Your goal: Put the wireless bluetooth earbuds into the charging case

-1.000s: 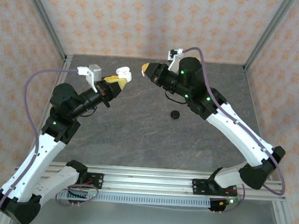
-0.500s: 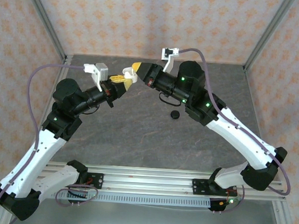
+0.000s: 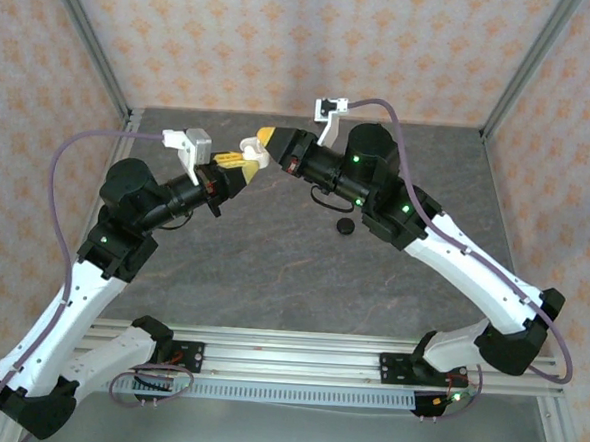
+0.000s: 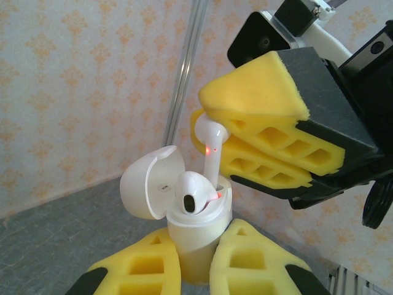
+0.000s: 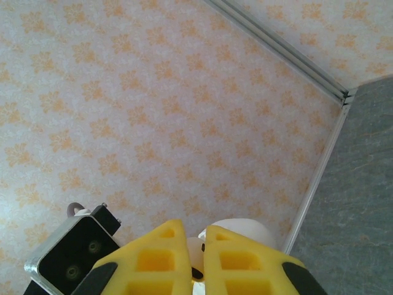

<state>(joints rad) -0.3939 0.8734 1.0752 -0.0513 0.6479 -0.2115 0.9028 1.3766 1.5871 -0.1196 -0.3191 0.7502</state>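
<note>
Fingers [image 4: 138, 267] of the left gripper [image 4: 195, 261] are clamped tight on the base of the white charging case [image 4: 191, 236]. It stands upright, lid flipped open to the left, one white earbud [image 4: 193, 195] seated inside. Just above, the right gripper [image 4: 210, 121] pinches a second earbud [image 4: 212, 147], stem pointing down at the case mouth. Both grippers hang over the far-middle of the grey stone-patterned table [image 3: 272, 270], with bare tabletop below. A small black round item [image 3: 346, 226] lies apart to the right. Patterned wallpaper [image 3: 286, 40] stands close behind.
</note>
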